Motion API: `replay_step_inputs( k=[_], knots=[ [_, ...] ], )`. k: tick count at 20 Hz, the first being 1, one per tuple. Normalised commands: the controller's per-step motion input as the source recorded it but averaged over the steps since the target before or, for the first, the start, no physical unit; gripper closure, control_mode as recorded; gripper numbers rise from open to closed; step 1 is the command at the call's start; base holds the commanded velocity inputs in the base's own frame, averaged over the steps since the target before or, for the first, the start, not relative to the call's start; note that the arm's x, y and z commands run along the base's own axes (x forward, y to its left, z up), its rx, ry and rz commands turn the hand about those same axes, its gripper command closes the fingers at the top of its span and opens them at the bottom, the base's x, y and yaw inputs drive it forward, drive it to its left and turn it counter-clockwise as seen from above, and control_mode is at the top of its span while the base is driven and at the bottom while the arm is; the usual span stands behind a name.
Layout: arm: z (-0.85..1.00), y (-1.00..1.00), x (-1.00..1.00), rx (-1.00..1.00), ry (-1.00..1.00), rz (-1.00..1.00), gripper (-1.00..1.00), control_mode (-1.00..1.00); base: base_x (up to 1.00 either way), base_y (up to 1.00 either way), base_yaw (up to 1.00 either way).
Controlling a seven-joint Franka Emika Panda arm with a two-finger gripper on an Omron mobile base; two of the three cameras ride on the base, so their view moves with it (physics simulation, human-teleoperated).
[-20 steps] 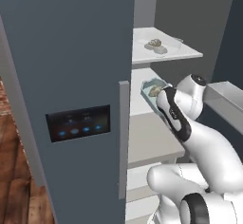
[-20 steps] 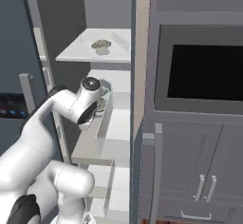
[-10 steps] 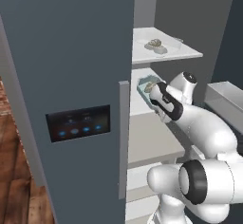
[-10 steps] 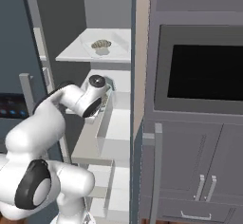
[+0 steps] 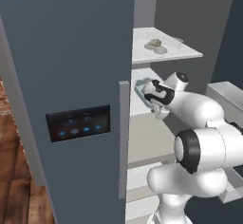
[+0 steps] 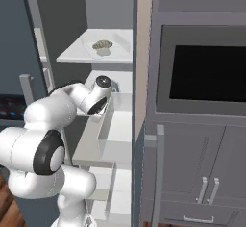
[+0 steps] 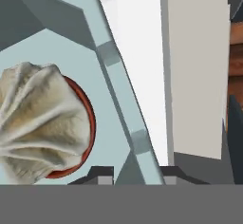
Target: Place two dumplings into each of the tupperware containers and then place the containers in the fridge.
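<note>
Pale blue-teal tupperware container (image 5: 142, 86) sat on the middle fridge (image 5: 71, 52) shelf in the left base view, right at the gripper (image 5: 151, 94); looked light, stiff plastic, thin rim the only sensible hold, smooth so likely slippery. Arm reached forward into the open fridge, elbow folded low, wrist angled toward the tray. Whitish container (image 5: 163, 47) with two dumplings (image 5: 154, 44) sat on the shelf above the fingers, well apart.

Right base view: gripper (image 6: 106, 92) was at the shelf front, forearm bent back toward the base; second container (image 6: 103, 45) was on the shelf above. Jaw state was not readable here.

Hand view: teal rim (image 7: 124, 95) ran straight between the two fingertips (image 7: 99, 173), both tips just beside it; I couldn't tell whether they were clamped or letting go. One dumpling (image 7: 40, 121), soft and pleated, lay inside the tray beside the fingers; tipping would roll it.
</note>
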Motion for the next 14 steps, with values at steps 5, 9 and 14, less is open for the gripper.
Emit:
replay_step_inputs(
  k=[5,9,14],
  knots=[
    [-0.16,0.00,0.25,0.00,0.00,0.00,1.00,-1.00,0.00,0.00,0.00],
    [-0.09,0.00,0.09,0.00,-0.02,0.00,1.00,-1.00,0.00,0.00,0.00],
    [-0.06,0.00,0.00,0.00,-0.07,0.00,-1.00,-1.00,0.00,0.00,0.00]
  ],
)
